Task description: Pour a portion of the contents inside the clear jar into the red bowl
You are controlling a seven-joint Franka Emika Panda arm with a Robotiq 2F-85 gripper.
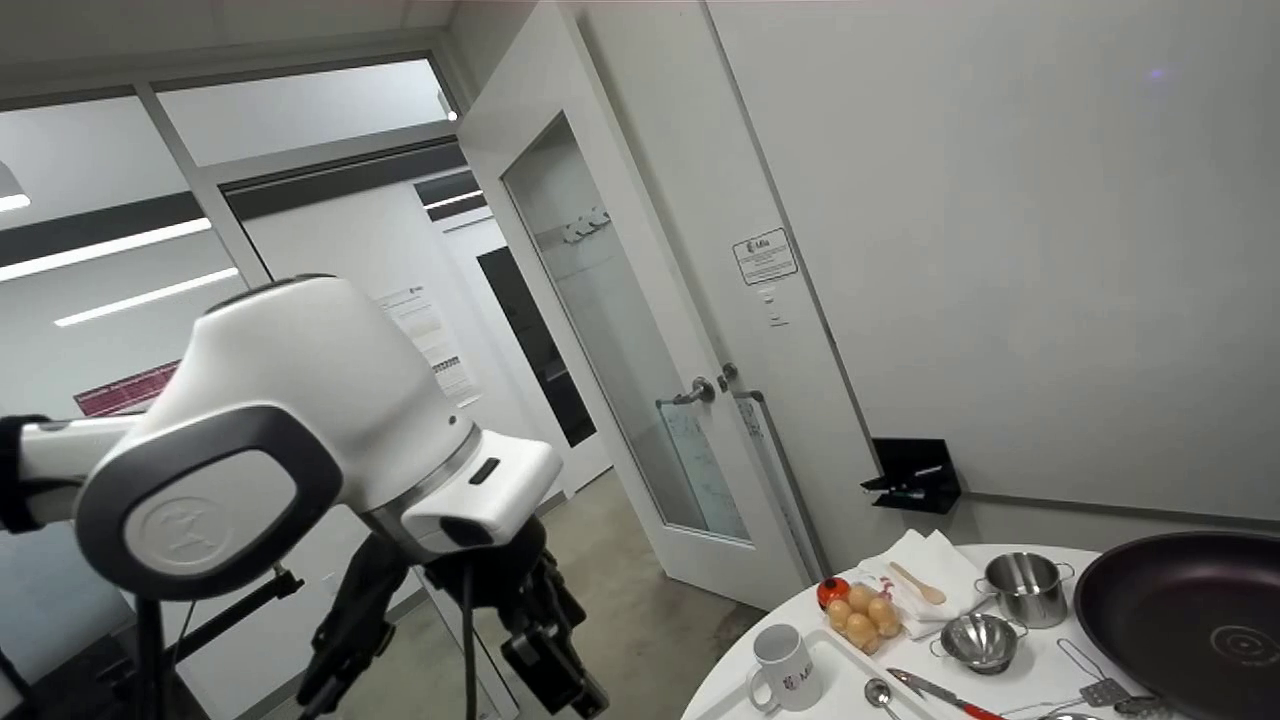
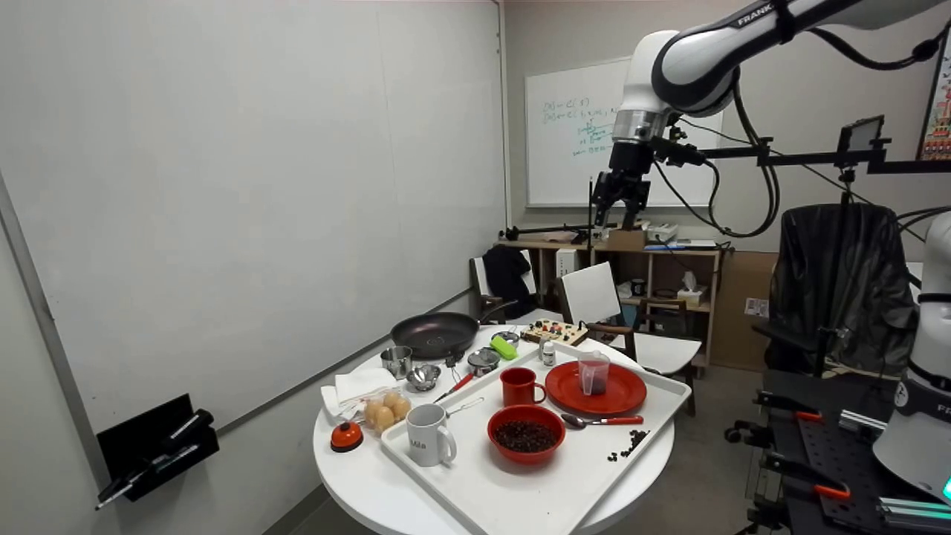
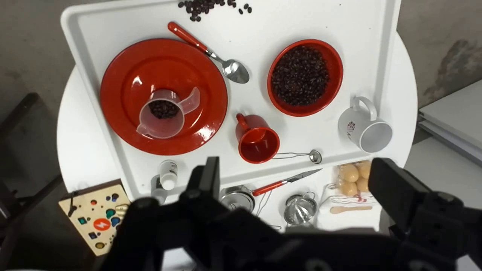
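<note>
A: The clear jar (image 3: pixel 162 126)?
B: Upright on the red plate (image 3: pixel 124 101). Dark beans (image 3: pixel 164 110) low inside; level hard to judge through the cloudy side.
A: And the red bowl (image 3: pixel 333 79)?
B: Same white tray (image 2: pixel 513 490), apart from the plate, beans inside too. Red mug (image 3: pixel 256 137) stands near both plate and bowl.
A: Edges?
B: Tray corners jut past the round white table (image 2: pixel 343 472). Loose beans (image 3: pixel 204 6) lie by one rim, a white mug (image 2: pixel 425 438) near another. Beyond the tray, a pan (image 2: pixel 435 334) close to the wall (image 2: pixel 260 186).
A: Room for moving?
B: Wide stretch of tray floor in front of the bowl in an exterior view. Tighter by the jar: spoon (image 3: pixel 235 70) along the plate's rim, small bottle (image 3: pixel 168 174) near the opposite side.
A: The gripper (image 2: pixel 615 221)?
B: Raised well above the table, fingers (image 3: pixel 391 188) spread apart, the jar well below.
A: Farther out?
B: Chairs (image 2: pixel 592 297) and a whiteboard (image 2: pixel 565 182) past the table; glass-paned door (image 1: pixel 620 345) in an exterior view.
</note>
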